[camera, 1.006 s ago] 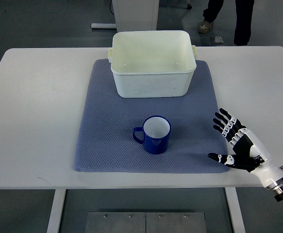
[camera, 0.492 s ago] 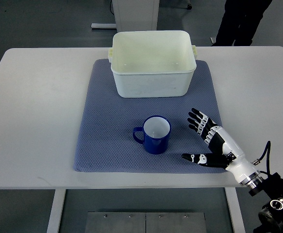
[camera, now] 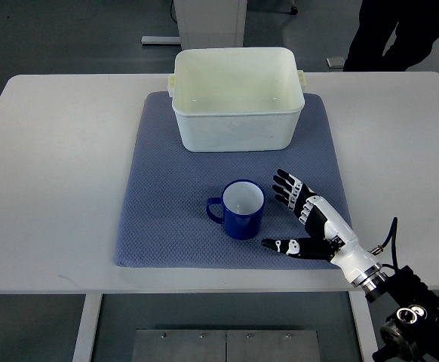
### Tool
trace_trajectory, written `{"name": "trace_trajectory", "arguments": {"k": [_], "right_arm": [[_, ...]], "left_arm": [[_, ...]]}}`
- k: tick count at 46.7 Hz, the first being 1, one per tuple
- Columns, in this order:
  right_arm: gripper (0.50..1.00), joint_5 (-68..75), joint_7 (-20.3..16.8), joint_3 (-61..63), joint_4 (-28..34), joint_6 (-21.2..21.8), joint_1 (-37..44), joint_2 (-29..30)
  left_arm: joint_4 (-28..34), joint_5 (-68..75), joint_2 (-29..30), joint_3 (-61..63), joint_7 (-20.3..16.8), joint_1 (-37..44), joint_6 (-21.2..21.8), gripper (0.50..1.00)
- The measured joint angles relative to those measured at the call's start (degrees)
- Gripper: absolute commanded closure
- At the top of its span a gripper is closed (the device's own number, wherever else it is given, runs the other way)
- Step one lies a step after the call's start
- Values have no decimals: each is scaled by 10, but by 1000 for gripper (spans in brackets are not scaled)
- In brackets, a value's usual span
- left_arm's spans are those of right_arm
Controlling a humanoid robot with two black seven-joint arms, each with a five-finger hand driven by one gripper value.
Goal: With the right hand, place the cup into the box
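A blue cup (camera: 239, 210) with a white inside stands upright on the blue-grey mat (camera: 167, 211), its handle pointing left. A white box (camera: 237, 98) stands empty at the mat's far edge. My right hand (camera: 299, 219) is open, fingers spread, just right of the cup and a small gap away from it. The thumb lies near the mat's front edge. The left hand is out of view.
The mat lies on a white table (camera: 53, 173). A person's legs (camera: 393, 34) stand beyond the table's far right edge. A cable and wrist hardware (camera: 400, 302) hang past the table's front edge at lower right.
My right hand has moved left across the mat toward the cup, staying open. The person beyond the table has shifted to the right.
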Motion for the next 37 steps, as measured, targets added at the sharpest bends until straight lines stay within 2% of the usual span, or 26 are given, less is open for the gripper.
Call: {"name": "trace_trajectory", "arguments": {"k": [13, 20, 29, 37], "right_arm": [[500, 2, 4, 4, 0, 0, 1, -14], [500, 25, -17, 20, 1, 0, 7, -26], [500, 163, -69, 75, 0, 1, 34, -60], [502, 314, -87, 115, -6, 1, 78, -120]], "left_arm": [[0, 0, 0, 0, 0, 0, 0, 500], [0, 0, 0, 0, 0, 0, 0, 500], [0, 0, 0, 0, 0, 0, 0, 500], [0, 0, 0, 0, 0, 0, 0, 500]]}}
